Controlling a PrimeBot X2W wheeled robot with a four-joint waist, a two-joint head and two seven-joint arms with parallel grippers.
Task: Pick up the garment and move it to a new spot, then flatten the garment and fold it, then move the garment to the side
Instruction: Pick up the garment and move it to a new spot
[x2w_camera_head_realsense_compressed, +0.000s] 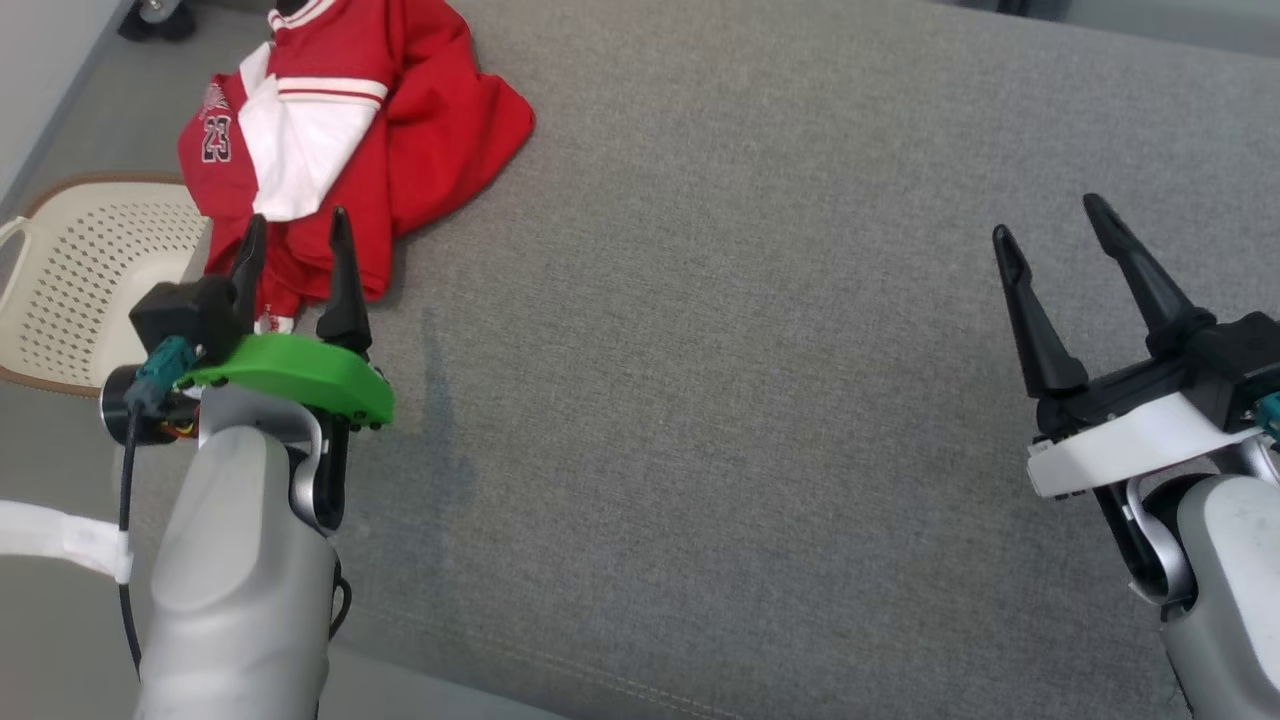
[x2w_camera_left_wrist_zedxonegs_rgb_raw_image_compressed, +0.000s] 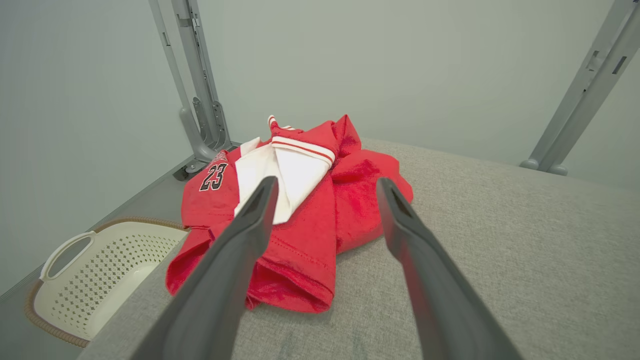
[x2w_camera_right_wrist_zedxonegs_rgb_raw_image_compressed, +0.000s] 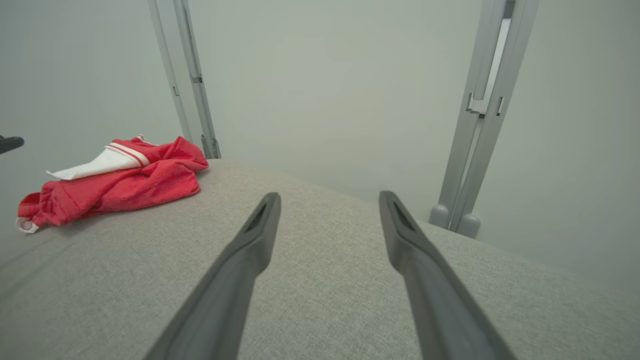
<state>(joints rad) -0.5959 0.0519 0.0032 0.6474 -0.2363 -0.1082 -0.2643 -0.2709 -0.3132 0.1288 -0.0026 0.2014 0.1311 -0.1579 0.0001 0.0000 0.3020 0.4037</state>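
- At far-left corner of grey fabric surface (x2w_camera_head_realsense_compressed: 760, 330): crumpled red-and-white garment (x2w_camera_head_realsense_compressed: 420, 130).
- Left gripper (x2w_camera_head_realsense_compressed: 298, 216): released, empty, near garment.
- Right gripper (x2w_camera_head_realsense_compressed: 1046, 216): released, empty, well apart from garment.

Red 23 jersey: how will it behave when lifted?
Likely floppy: the jersey lies crumpled in soft folds, so it should drape from one pinch. It sits at the edge of the grey surface by the basket; a push might slide it off.
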